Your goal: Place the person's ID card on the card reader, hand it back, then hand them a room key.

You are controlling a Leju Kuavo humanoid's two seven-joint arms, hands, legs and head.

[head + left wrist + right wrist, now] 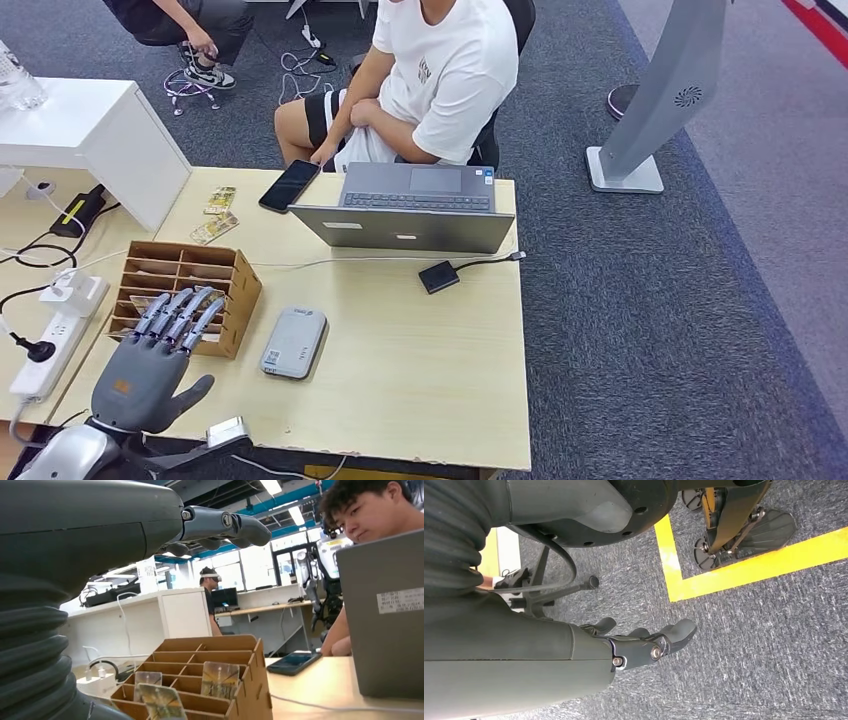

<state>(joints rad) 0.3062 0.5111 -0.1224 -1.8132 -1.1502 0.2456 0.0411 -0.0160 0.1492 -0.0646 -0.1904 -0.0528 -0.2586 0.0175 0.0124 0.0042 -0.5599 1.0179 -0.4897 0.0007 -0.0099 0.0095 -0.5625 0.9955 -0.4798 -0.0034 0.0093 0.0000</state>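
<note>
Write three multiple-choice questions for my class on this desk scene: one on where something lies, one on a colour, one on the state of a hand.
1. Where is the phone?
A. left of the laptop
B. in the cardboard organizer
C. on the floor

2. What colour is the person's shirt?
A. black
B. white
C. red

3. How is the left hand?
A. gripping a card
B. open, holding nothing
C. pressing the card reader

Answers:
1 A, it lies on the desk beside the laptop.
2 B, plainly white.
3 B, fingers spread over the organizer, nothing in them.

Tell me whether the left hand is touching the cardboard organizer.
Cannot tell. In the head view the left hand overlaps the cardboard organizer; the left wrist view suggests a gap, not plainly.
</note>
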